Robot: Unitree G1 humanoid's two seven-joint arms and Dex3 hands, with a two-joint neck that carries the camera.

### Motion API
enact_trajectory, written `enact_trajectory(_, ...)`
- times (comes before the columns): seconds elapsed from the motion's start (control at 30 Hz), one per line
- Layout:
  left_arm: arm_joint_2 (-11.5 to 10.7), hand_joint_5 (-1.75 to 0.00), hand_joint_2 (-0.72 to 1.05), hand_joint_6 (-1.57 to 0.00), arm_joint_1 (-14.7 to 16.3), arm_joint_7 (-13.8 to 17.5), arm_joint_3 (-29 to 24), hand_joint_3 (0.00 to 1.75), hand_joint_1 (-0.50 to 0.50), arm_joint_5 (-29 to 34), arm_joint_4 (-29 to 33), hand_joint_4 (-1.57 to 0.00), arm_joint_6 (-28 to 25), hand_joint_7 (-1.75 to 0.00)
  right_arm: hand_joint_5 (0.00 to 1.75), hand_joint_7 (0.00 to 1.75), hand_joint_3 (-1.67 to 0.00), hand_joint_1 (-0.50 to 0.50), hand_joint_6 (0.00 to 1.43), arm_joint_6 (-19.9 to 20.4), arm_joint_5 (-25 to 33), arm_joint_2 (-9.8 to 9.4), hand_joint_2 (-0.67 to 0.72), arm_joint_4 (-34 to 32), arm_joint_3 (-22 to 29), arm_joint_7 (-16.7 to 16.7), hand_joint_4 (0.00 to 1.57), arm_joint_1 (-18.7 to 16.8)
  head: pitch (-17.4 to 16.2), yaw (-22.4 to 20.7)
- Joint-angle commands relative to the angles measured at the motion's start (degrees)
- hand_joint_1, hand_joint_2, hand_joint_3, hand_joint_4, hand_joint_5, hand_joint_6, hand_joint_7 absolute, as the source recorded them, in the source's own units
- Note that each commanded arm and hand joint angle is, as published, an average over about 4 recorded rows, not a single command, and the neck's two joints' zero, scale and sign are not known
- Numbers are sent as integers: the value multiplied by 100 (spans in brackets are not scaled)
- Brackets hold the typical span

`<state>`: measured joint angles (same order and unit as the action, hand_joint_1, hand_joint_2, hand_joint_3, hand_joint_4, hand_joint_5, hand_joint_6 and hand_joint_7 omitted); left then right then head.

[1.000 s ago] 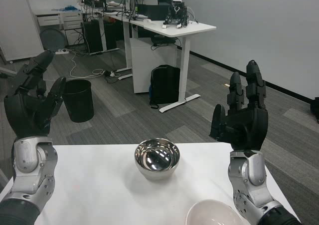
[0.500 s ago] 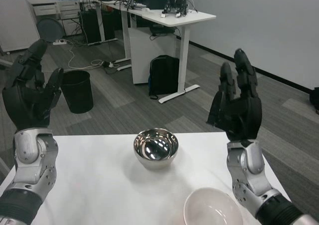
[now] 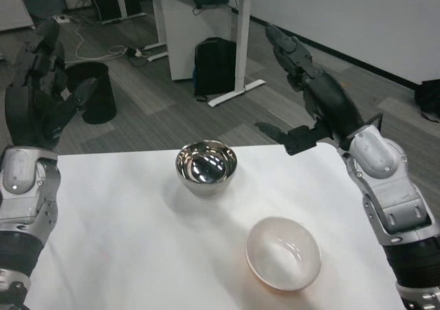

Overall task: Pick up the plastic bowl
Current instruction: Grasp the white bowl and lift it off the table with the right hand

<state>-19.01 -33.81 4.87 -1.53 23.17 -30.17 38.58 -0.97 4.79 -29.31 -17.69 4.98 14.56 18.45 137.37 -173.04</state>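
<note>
A pale, off-white plastic bowl (image 3: 283,253) sits upright on the white table (image 3: 124,241), near the front right. My right hand (image 3: 309,100) is raised above the table's far right edge, fingers spread and pointing away, holding nothing; it is well behind and above the bowl. At the far left my left hand (image 3: 42,90) is raised over the table's left edge, open and empty.
A shiny metal bowl (image 3: 205,166) stands at the table's far middle. Beyond the table are a black bin (image 3: 93,100), a black backpack (image 3: 214,66) and a white desk (image 3: 206,14) on the grey floor.
The camera has dipped, so the table fills more of the view. My right hand has tipped forward and turned, its fingers now pointing away. The left hand holds its pose.
</note>
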Motion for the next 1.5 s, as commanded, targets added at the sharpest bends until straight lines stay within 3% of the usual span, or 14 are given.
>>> enact_trajectory(0.03, -105, 0, 87, -7, -64, 315, -42, 9, -50, -17, -75, 0, -269, -14, 0, 0, -75, -45, 0, -843, -688, -222, -16, -778, 146, 488, 0, -404, -123, 188)
enact_trajectory(0.17, -147, 0, 87, -5, -73, 383, -45, 9, -50, -15, -143, 0, -447, -14, 0, 0, -63, -46, 0, -927, -870, -303, -13, -920, -19, 780, 0, -878, -235, 352)
enact_trajectory(0.23, -164, 0, 87, -5, -104, 400, -31, 9, -50, -15, -204, 0, -474, -14, 0, 0, -52, -44, 0, -1023, -848, -325, -7, -920, -129, 899, 0, -971, -288, 390)
enact_trajectory(0.37, -195, 0, 87, -5, -192, 444, -18, 9, -50, -15, -332, 0, -570, -14, 0, 0, -44, -42, 0, -1326, -791, -479, 3, -916, -406, 1106, 0, -1058, -402, 426)
enact_trajectory(0.47, -199, 0, 87, -5, -244, 449, -9, 7, -50, -15, -428, 0, -570, -14, 0, 0, -32, -42, 0, -1537, -764, -637, 9, -912, -582, 1233, 0, -1080, -508, 470)
enact_trajectory(0.6, -204, 0, 87, -5, -350, 449, 30, 7, -50, -6, -661, 0, -570, -14, 0, 0, -18, -42, 0, -2012, -611, -1068, 20, -912, -1012, 1396, 0, -1085, -653, 548)
enact_trajectory(0.67, -208, 0, 87, -5, -398, 453, 48, 9, -50, -2, -780, 0, -570, -14, 0, 0, -14, -42, 0, -2192, -584, -1187, 23, -907, -1250, 1448, 0, -1058, -704, 586)
enact_trajectory(1.0, -208, 0, 87, -8, -636, 457, 184, 9, -50, 3, -1224, 0, -566, -14, 0, 0, -6, -42, 0, -2645, -553, -1560, 34, -894, -2150, 1549, 0, -782, -825, 711)
enact_trajectory(1.17, -210, 0, 87, -8, -715, 455, 232, 9, -50, 3, -1356, 0, -562, -14, 0, 0, -8, -42, 0, -2678, -1296, -1582, 28, -901, -2484, 1741, 0, -597, -860, 683)
enact_trajectory(1.5, -224, 0, 87, -8, -734, 446, 230, 9, -50, 12, -1435, 0, -562, -14, 0, 0, -8, -46, 0, -2524, -2966, -1587, 28, -912, -3177, 2130, 0, -320, -931, 651)
